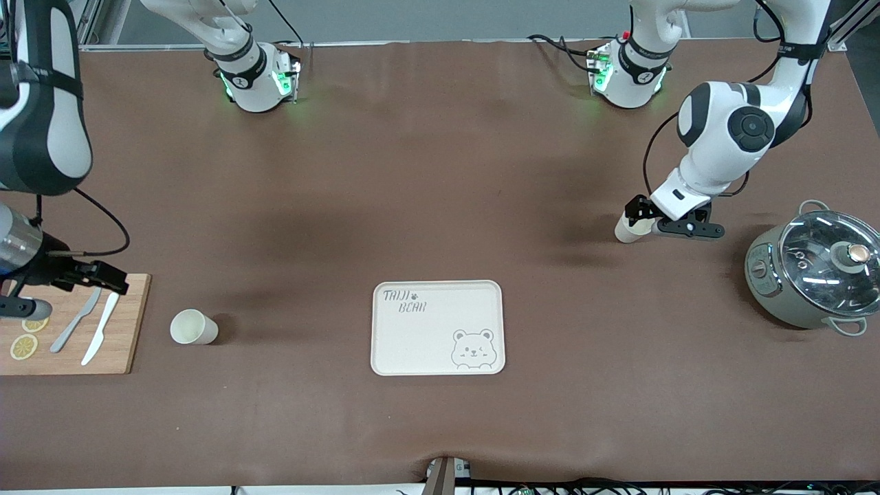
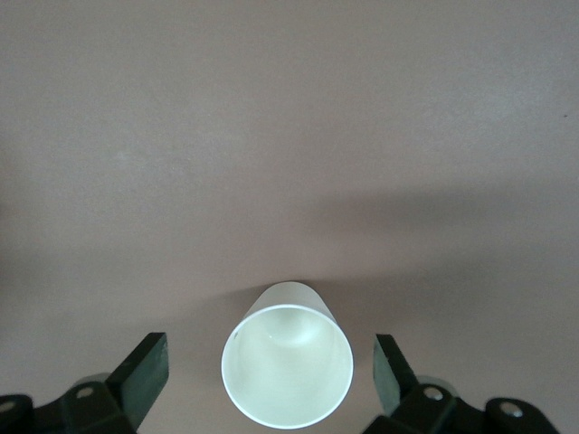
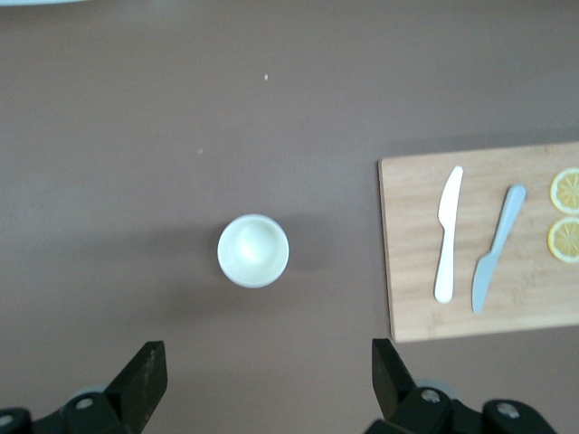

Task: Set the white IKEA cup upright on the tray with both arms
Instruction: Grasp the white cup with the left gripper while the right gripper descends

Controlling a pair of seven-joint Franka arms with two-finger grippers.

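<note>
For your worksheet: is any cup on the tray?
No, the tray is bare; both cups stand on the table.

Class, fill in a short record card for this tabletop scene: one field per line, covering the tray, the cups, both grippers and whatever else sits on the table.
tray: cream tray, flat, nothing on it
cup one: white cup upright, between the tray and the cutting board
cup two: second white cup upright, toward the left arm's end
left gripper: left gripper open, a finger on either side of the second cup, not touching
right gripper: right gripper open, above the board's edge
on the board: white knife, grey knife, lemon slices
other: lidded pot
</note>
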